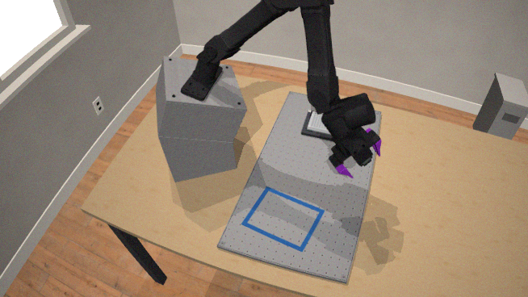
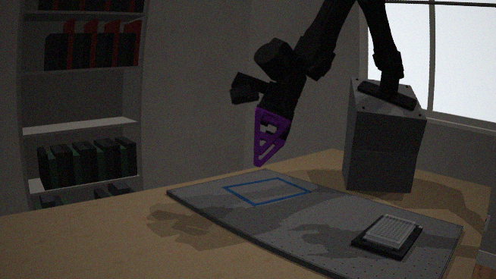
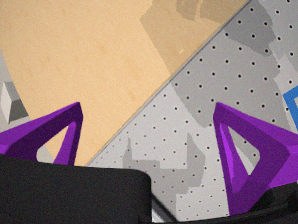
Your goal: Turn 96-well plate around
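The black robot arm (image 1: pixel 320 60) stands on a grey block (image 2: pixel 383 148) at the back of the tan wood surface (image 1: pixel 424 190). Its claw (image 1: pixel 361 155) w/ two purple triangle fingers is wide open & has nothing in it. The claw hangs high in the air, tips pointing down, above the grey metal deck w/ lots of little holes (image 1: pixel 282 161). The white 96-well plate w/ rows of tiny wells (image 2: pixel 390 230) sits flat in the black plate nest (image 2: pixel 394 250) near one end of the deck. From the top view the arm hides most of the plate. The cut corner is too small to tell. The blue tape outline (image 1: pixel 282 223) is at the other end of the deck, well apart from the plate. The wrist view looks down past both fingers at the deck's edge & the wood beside it, w/ a bit of blue tape at the right. A dark bookshelf (image 2: pixel 80 123) stands by the wall.
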`<state>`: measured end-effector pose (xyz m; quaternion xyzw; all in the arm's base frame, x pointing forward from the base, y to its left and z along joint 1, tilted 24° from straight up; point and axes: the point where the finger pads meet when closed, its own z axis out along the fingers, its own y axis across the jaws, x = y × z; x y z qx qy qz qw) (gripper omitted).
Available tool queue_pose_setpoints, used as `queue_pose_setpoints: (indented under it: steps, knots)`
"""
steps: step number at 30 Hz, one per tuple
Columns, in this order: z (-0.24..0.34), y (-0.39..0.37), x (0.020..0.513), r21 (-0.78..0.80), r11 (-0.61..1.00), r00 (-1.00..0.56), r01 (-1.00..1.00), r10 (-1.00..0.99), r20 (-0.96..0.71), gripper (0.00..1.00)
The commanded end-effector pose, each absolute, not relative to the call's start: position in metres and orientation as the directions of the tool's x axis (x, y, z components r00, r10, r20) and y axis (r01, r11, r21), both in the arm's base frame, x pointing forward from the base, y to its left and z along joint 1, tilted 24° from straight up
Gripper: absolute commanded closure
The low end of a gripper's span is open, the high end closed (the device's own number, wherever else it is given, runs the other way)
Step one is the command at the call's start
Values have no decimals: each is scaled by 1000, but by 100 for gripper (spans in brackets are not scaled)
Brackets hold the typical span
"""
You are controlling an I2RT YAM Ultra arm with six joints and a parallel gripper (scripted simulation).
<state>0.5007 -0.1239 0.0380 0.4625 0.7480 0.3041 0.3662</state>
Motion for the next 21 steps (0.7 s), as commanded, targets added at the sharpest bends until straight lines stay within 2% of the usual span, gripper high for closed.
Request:
queue_pose_setpoints:
  steps: [1, 7, 10, 21]
  knots:
    - [38, -125, 498, 757, 435, -336, 487, 894, -297, 0]
    - [32, -96, 501, 753, 442, -345, 488, 890, -298, 0]
    - [30, -81, 501, 708, 512, -425, 487, 847, -319, 0]
    - [23, -36, 498, 643, 604, -529, 471, 777, -342, 0]
